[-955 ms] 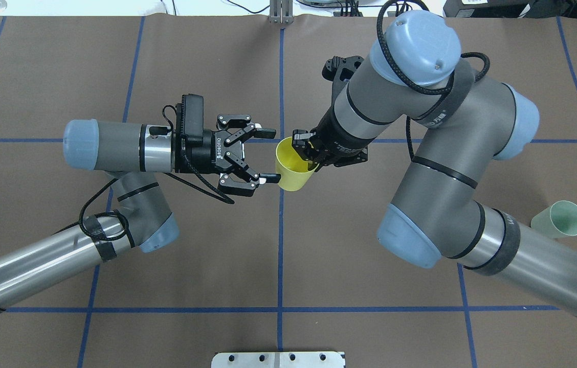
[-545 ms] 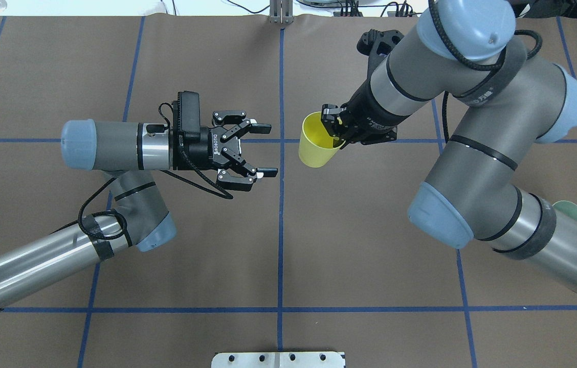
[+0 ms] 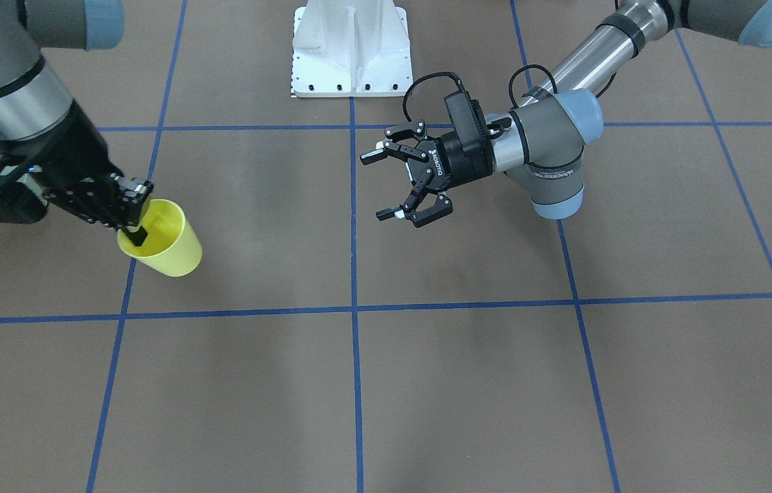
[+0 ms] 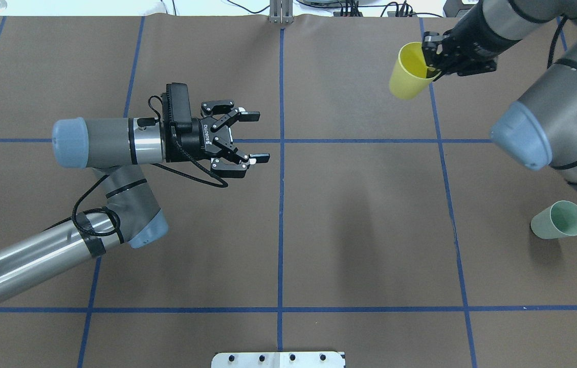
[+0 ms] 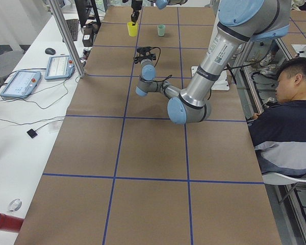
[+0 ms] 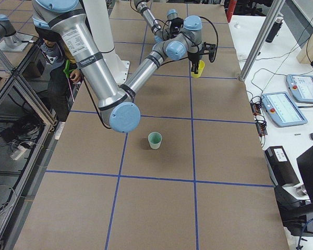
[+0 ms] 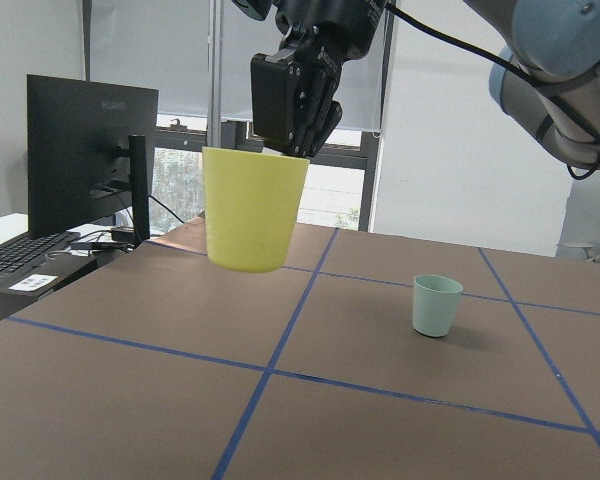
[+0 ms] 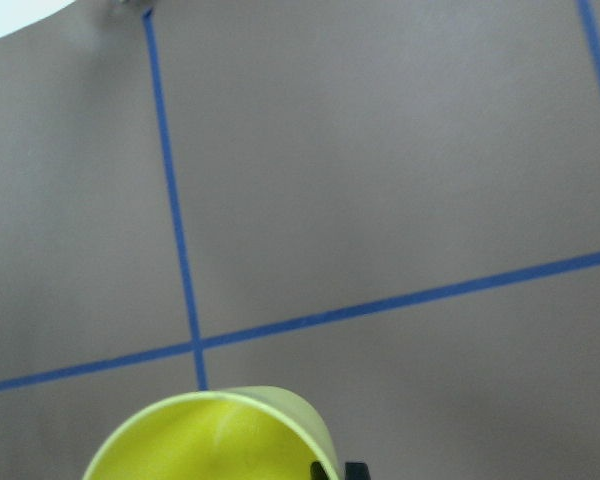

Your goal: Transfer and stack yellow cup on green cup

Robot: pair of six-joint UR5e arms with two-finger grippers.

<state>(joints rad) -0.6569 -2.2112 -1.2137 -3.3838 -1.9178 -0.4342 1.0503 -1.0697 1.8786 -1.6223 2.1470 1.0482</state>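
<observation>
The yellow cup (image 4: 407, 74) hangs above the table at the far right, mouth up and slightly tilted. My right gripper (image 4: 433, 62) is shut on its rim, one finger inside and one outside; this also shows in the front view (image 3: 134, 220). The cup fills the bottom of the right wrist view (image 8: 210, 440) and shows in the left wrist view (image 7: 250, 210). The green cup (image 4: 559, 220) stands upright on the table near the right edge, well apart from the yellow cup; it also shows in the left wrist view (image 7: 436, 305). My left gripper (image 4: 258, 137) is open and empty, left of the centre line.
A white base plate (image 4: 278, 359) sits at the near table edge. Blue tape lines grid the brown mat (image 4: 360, 214). An operator (image 5: 290, 117) sits beside the table. A tablet (image 6: 281, 108) and cables lie on the side bench.
My right gripper has carried the yellow cup away from the left gripper, rightward and toward the far edge. The left gripper, still open, has shifted a little toward the far edge.
</observation>
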